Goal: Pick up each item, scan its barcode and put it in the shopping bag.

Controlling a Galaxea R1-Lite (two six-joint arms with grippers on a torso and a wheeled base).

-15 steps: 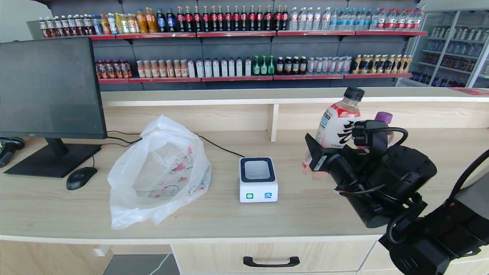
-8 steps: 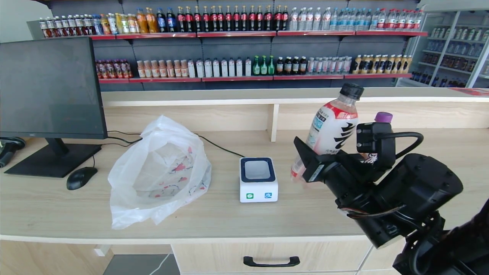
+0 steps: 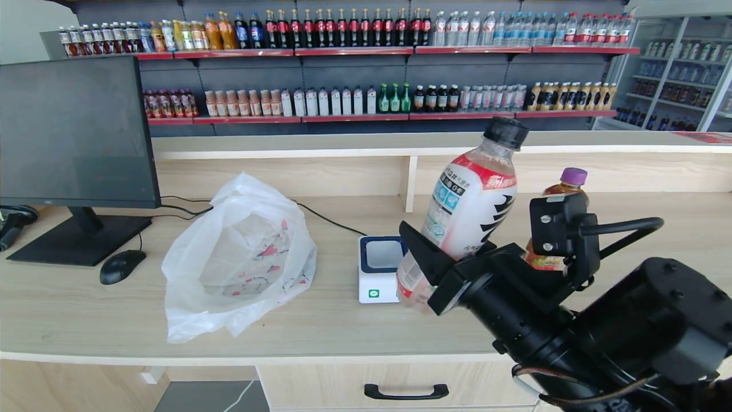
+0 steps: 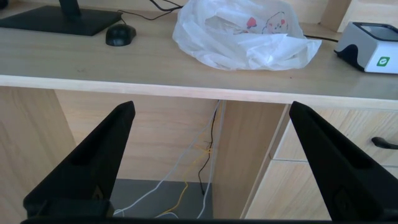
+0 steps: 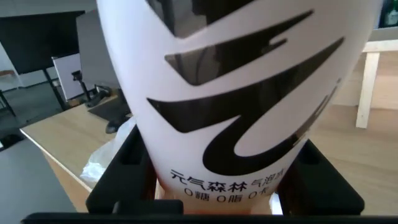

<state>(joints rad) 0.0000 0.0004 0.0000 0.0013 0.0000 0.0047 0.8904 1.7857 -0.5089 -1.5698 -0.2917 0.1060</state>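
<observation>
Holding the white-label bottle (image 3: 469, 194) in my right tool (image 3: 457, 252), clamped low on its body, black cap tilted up and away. Base hangs above the desk (image 3: 86, 309), near the scanner's (image 3: 380, 266) right side. The low grip likely leaves the label free for the scanner window; I cannot tell where the barcode faces. Shopping bag (image 3: 240, 263) lies crumpled left of the scanner, well apart from the bottle, probably its next stop. Purple-capped bottle (image 3: 570, 182) stands behind my wrist, waiting its turn. Left tool (image 4: 211, 109) fingers spread, empty, low before the desk front, out of the way.
</observation>
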